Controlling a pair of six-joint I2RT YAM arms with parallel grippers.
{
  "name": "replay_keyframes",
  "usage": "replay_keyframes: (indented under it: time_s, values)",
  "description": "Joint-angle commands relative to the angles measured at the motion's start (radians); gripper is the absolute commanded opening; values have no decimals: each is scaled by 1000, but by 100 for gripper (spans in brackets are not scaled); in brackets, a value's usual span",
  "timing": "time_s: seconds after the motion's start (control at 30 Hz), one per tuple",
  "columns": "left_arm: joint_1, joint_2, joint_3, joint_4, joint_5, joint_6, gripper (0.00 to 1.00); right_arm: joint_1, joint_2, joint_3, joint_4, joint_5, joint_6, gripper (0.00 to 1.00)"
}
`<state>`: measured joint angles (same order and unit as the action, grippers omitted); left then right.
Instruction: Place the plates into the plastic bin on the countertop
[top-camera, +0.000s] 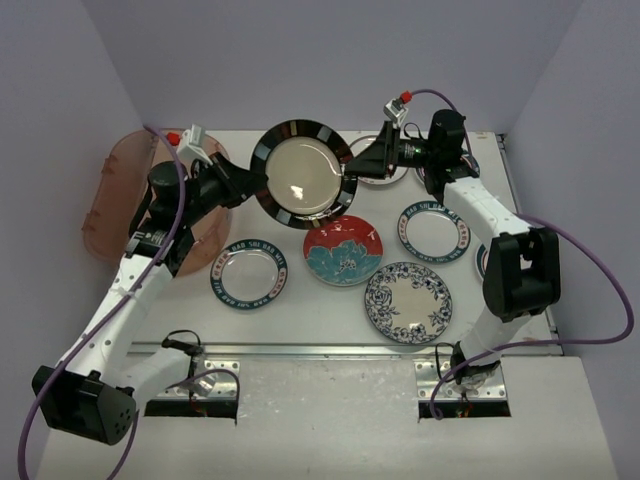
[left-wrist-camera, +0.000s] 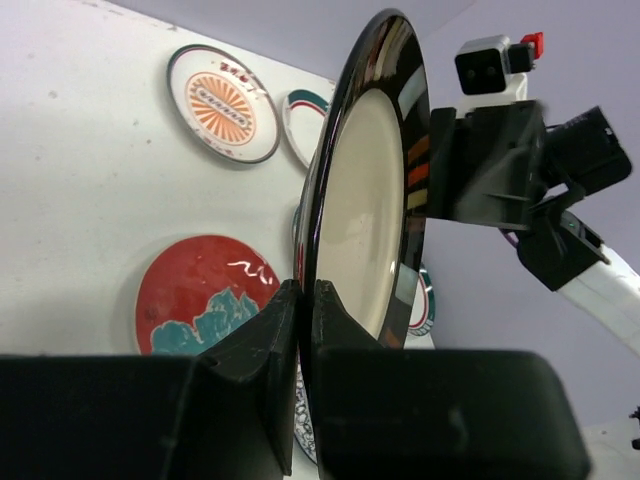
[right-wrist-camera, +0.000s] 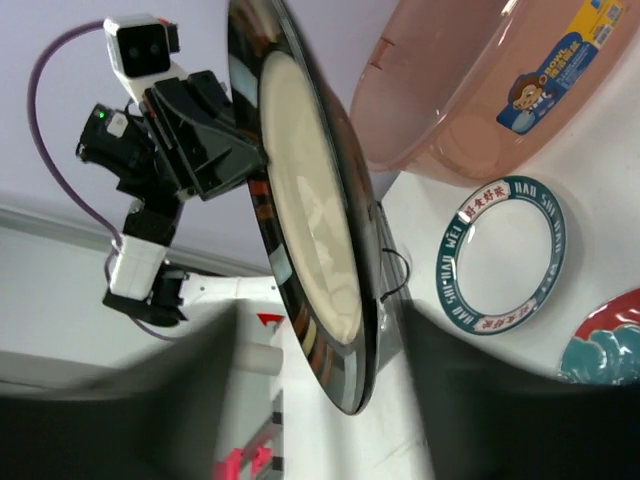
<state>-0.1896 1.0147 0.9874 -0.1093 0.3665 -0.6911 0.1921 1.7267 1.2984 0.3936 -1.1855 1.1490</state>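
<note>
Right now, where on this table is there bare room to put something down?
Bare: the front strip along the metal rail, between the left arm and the blue flowered plate, nearer than the lettered plate. Crowded: middle and right, where the red plate nearly touches its neighbours, black-rimmed plate held above.

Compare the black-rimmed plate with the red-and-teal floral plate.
The black-rimmed plate is held off the countertop, clamped at the rim by the left gripper alone; the red-and-teal floral plate lies flat on it, untouched. The black-rimmed plate has a plain cream centre; the red-and-teal floral plate is patterned right across. Both are round.
</note>
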Motion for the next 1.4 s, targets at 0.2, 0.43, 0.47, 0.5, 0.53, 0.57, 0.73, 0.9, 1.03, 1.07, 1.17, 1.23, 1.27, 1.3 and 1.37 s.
replay_keyframes:
  time_s: [0.2,0.43,0.47,0.5,0.53,0.57,0.73,0.9,1.03,1.07,1.17,1.23,1.27,1.3,1.37]
  values:
    - [215,-82,94,24,-88,-173,0,-47,-74,24,-288,116,-211,99]
    - [429,-54,194,-166,-248,-201,0,-102,-210,-79,-472,279,-368,99]
    - [470,-45,193,-181,-259,-205,0,-102,-245,-99,-477,310,-377,99]
    - [520,-40,187,-192,-270,-209,0,-102,-271,-139,-484,327,-395,99]
    - [551,-36,178,-198,-287,-209,0,-102,-298,-160,-497,346,-412,99]
    - [576,-31,171,-209,-320,-209,0,-102,-327,-179,-510,361,-427,99]
    - [660,18,108,-197,-472,-197,0,-102,-459,-306,-510,357,-468,99]
    - [664,146,75,-110,-452,-156,0,-94,-583,-454,-405,270,-405,99]
    - [662,229,41,-35,-398,-146,0,-88,-670,-497,-407,257,-402,99]
    - [660,249,36,-26,-384,-145,0,-88,-688,-503,-413,258,-406,99]
    - [630,334,39,5,-377,-132,0,-86,-716,-521,-426,264,-418,99]
    - [620,410,71,1,-379,-123,0,-84,-720,-534,-425,253,-419,99]
    - [618,447,85,-2,-381,-122,0,-83,-722,-540,-426,250,-419,99]
    - [618,484,92,-5,-384,-123,0,-82,-724,-546,-427,248,-420,99]
    - [618,541,113,-14,-383,-131,1,-82,-725,-550,-439,242,-447,99]
